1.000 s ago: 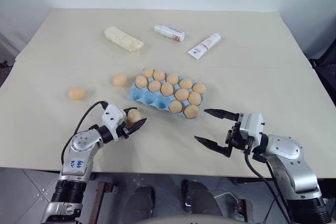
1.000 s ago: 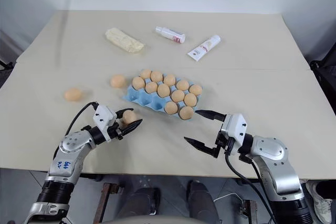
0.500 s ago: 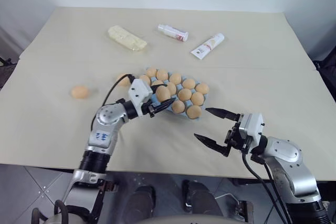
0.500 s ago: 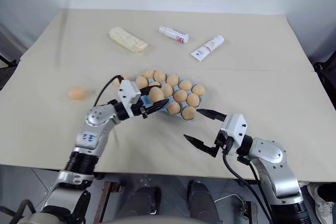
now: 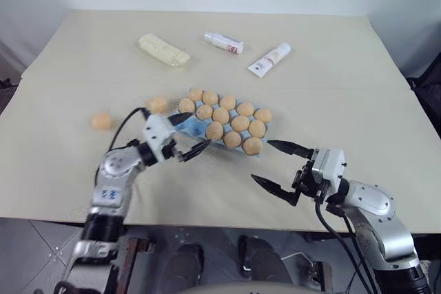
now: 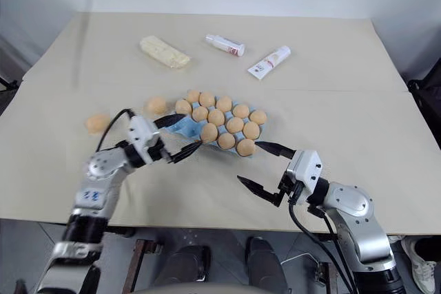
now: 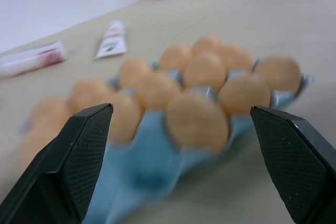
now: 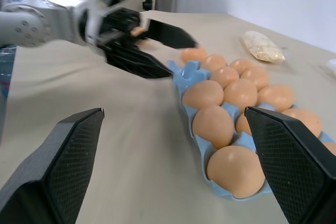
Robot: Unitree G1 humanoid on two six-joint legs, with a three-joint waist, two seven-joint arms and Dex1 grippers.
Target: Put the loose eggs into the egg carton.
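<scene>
Two loose eggs [image 5: 157, 104] are lying on the table [image 5: 358, 67] beyond and outboard of our left gripper [image 5: 187, 133], one just off the egg carton [image 5: 195, 131] at its far left corner, the other [image 5: 100, 121] well apart to the left. We are holding the left gripper's fingers spread and empty at the carton's near-left corner, with an egg sitting in the cup directly ahead. Our right gripper [image 5: 279, 165], also spread wide and empty, is hovering off the carton's near-right end, so we are judging the left arm nearer.

left gripper [image 5: 185, 134] spread empty, right gripper [image 5: 278, 171] wide apart
</scene>
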